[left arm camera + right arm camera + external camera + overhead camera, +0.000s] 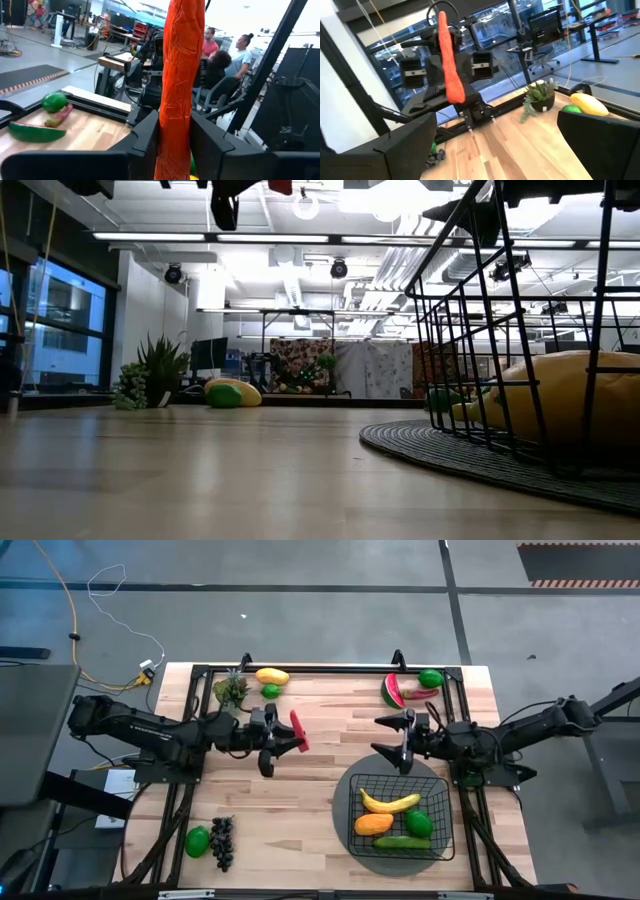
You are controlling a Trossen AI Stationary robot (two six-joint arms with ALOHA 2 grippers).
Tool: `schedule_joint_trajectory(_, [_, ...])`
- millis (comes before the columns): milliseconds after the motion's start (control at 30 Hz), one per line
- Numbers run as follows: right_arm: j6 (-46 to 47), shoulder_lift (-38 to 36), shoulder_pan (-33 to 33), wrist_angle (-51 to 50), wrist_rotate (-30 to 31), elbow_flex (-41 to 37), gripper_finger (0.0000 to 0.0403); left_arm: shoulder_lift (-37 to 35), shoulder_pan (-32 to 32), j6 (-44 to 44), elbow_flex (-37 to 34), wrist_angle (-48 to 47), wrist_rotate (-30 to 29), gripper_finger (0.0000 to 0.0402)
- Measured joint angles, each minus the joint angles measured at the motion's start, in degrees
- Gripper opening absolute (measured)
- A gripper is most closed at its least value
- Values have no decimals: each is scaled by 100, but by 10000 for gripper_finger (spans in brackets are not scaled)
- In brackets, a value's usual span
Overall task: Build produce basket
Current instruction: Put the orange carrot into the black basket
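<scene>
One red chili hangs clamped upright in the left gripper above the table's middle — well apart from the basket, which sits on a round grey mat holding banana, mango, lime and cucumber. The right gripper hovers just beside the basket's far edge, fingers spread wide — holding nothing.

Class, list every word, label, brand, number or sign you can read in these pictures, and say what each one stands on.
None can be read: no legible text shows on the basket, the red chili in the left gripper, or the table.
Screens and room clutter in the low view: too blurred to read.
</scene>
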Motion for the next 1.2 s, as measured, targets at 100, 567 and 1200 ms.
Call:
schedule_joint_trajectory(100, [1, -2, -7, 31, -121, 0, 397, 0, 2, 0, 0, -7, -27, 86])
schedule_joint_trajectory(567, [230, 41, -15, 169, -307, 0, 397, 140, 0, -226, 74, 208, -130, 86])
schedule_joint_trajectory(1200, [91, 1725, -332, -1, -1172, 1350, 397, 2676, -3, -152, 1815, 173, 631, 86])
